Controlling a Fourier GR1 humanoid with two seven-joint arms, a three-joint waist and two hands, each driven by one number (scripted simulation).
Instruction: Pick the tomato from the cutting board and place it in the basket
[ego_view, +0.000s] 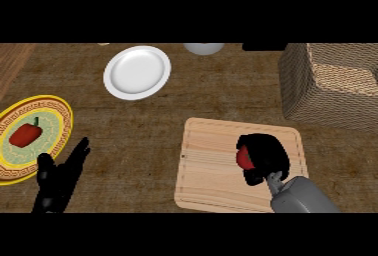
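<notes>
Tomato (242, 158) is on the cutting board (214, 165), right-of-centre in the lower part of the frame, and I can only see a red sliver of it because my right hand (264, 155) is curled round it from the right side. So that hand is closed on the tomato, fingers wrapped over the top, and the grey forearm (299, 196) comes in from the bottom edge just below it. I can't tell whether the tomato is lifted or touching the wood.

The board is a pale wooden one lying flat on the brown counter (162, 125). The basket (325, 87) sits at the upper right of the frame, woven sides, well apart from the hand, just past the board's top right corner.

My left hand (60, 177) is at the lower left, fingers straight and relaxed, holding nothing. Just beside it on the left edge is a yellow-rimmed plate (52, 112) with a red pepper (26, 135) on it. A plain white plate (137, 72) sits up top, left of centre.
</notes>
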